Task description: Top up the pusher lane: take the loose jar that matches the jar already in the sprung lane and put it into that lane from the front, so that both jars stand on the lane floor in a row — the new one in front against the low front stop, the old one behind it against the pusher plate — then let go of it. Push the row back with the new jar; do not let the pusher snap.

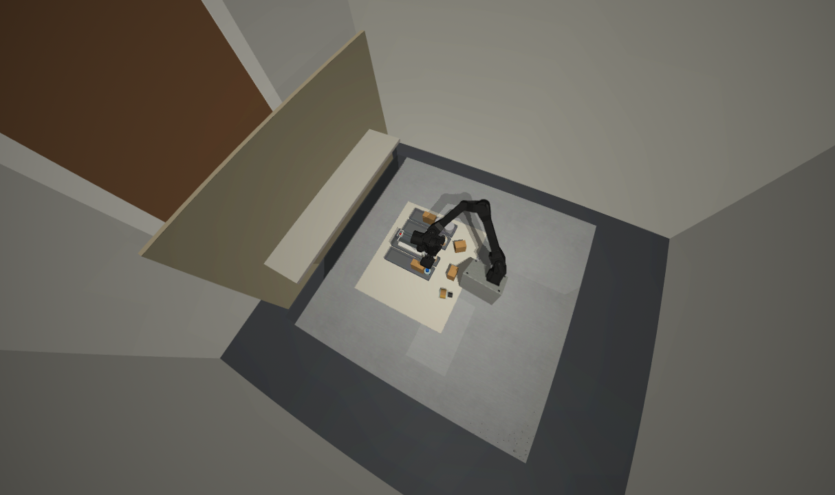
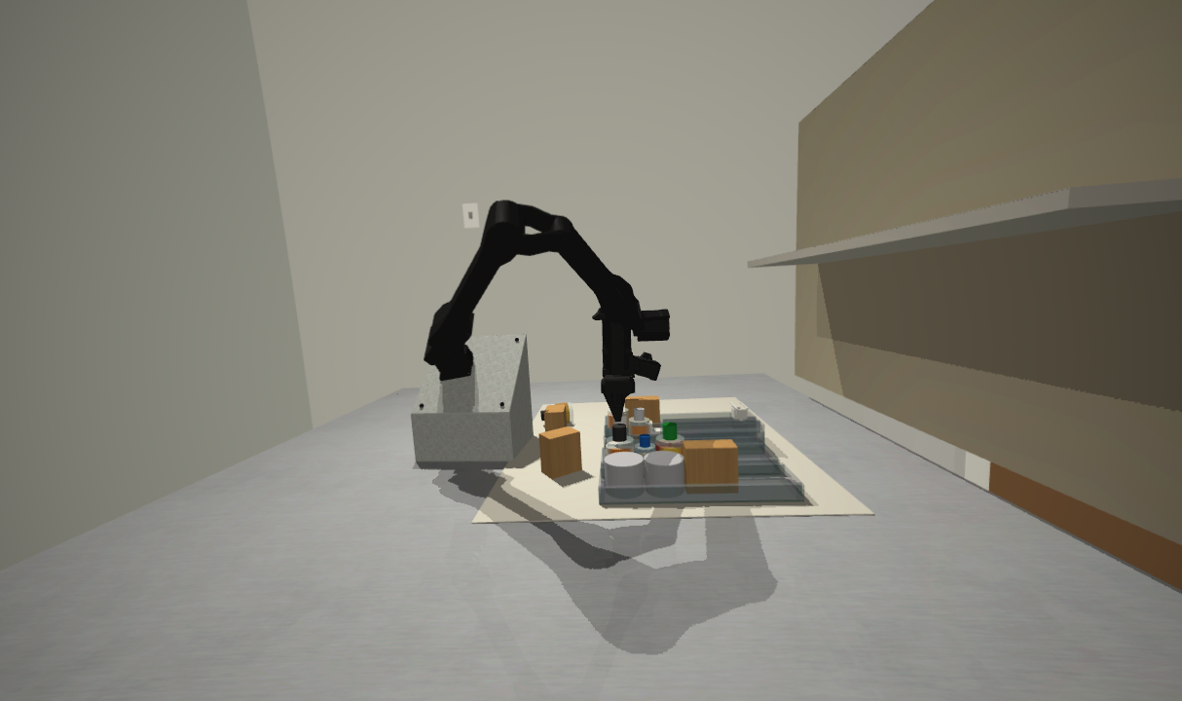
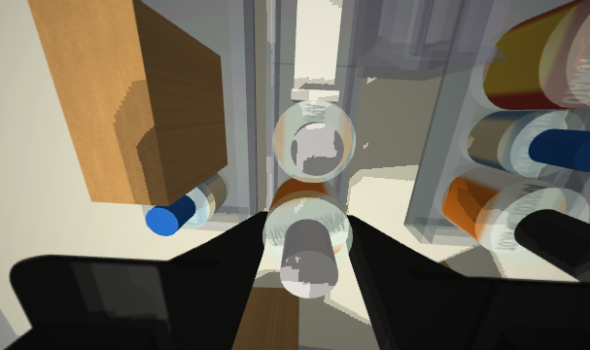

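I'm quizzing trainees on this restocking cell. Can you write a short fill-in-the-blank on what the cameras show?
1. The gripper is shut on a jar with a ____ cap.
2. Ahead of it in the lane stands a second jar, also capped in ____.
3. Left of the lane, a wooden block sits above a jar capped in ____.

Missing words: grey; grey; blue
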You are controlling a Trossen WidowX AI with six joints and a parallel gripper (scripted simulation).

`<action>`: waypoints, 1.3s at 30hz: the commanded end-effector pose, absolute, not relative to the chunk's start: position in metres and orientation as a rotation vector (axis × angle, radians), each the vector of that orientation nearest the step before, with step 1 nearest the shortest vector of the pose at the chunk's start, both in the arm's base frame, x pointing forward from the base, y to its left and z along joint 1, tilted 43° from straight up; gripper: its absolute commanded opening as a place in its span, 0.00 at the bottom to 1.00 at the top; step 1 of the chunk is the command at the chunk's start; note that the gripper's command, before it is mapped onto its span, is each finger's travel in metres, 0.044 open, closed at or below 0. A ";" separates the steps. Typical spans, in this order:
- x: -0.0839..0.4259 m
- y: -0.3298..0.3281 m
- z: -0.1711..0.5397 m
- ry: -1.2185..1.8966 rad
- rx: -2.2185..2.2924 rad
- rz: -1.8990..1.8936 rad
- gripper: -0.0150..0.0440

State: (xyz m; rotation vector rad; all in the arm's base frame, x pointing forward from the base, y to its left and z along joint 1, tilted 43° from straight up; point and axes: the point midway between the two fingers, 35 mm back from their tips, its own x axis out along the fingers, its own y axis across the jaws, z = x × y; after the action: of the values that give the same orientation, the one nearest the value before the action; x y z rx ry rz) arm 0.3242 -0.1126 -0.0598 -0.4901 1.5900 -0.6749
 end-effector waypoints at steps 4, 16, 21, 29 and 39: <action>0.333 -0.112 -0.057 1.563 -0.489 -0.676 0.25; 0.333 -0.114 -0.060 1.563 -0.489 -0.676 0.25; 0.333 -0.115 -0.061 1.563 -0.489 -0.676 0.25; 0.333 -0.117 -0.063 1.563 -0.489 -0.676 0.25; 0.332 -0.120 -0.066 1.563 -0.489 -0.676 0.25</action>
State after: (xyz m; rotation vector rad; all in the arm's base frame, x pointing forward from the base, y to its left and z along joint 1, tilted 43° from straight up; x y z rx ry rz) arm 0.3252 -0.1183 -0.0672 -0.4916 1.5908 -0.6681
